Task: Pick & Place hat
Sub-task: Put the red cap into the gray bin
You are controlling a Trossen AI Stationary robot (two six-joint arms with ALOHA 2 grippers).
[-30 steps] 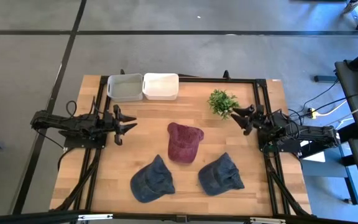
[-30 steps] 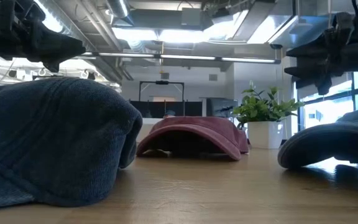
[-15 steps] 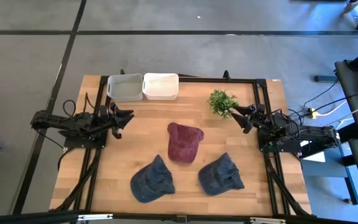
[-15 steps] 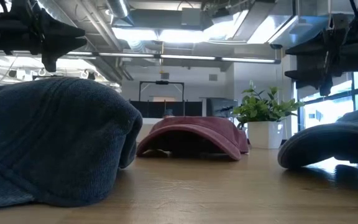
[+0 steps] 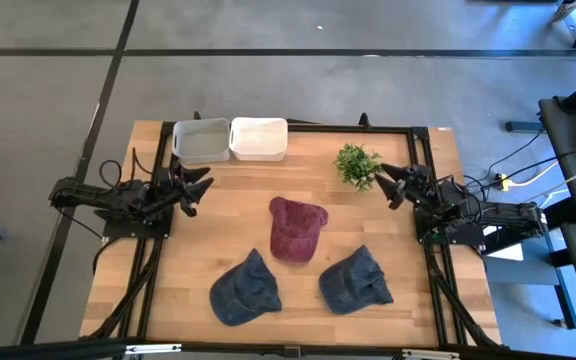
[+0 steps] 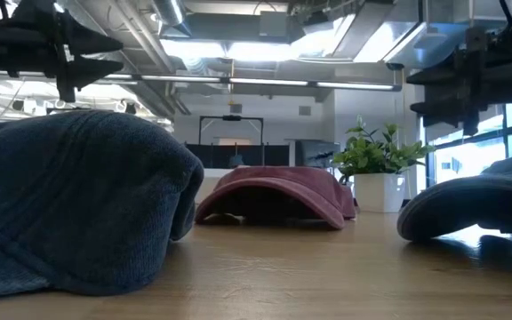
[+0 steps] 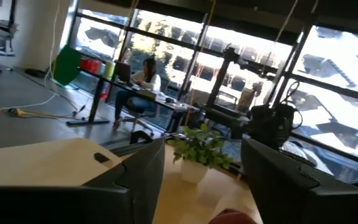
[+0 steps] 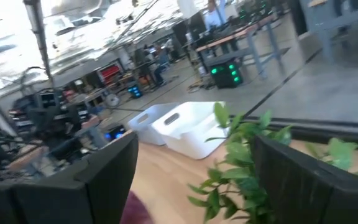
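Both tools, left (image 5: pixel 200 184) and right (image 5: pixel 388 183), hover open over the table (image 5: pixel 238 215).

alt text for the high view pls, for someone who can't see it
Overhead view of a wooden table with three caps: a red cap in the middle and two blue caps nearer the front edge. The left gripper and right gripper wait open at the sides, holding nothing. Two bins and a small plant sit along the back.

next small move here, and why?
Probably swing the left gripper, open and empty at the table's left side, toward the maroon hat. No hat is held, that one lies central, and the right gripper waits open beside the plant.
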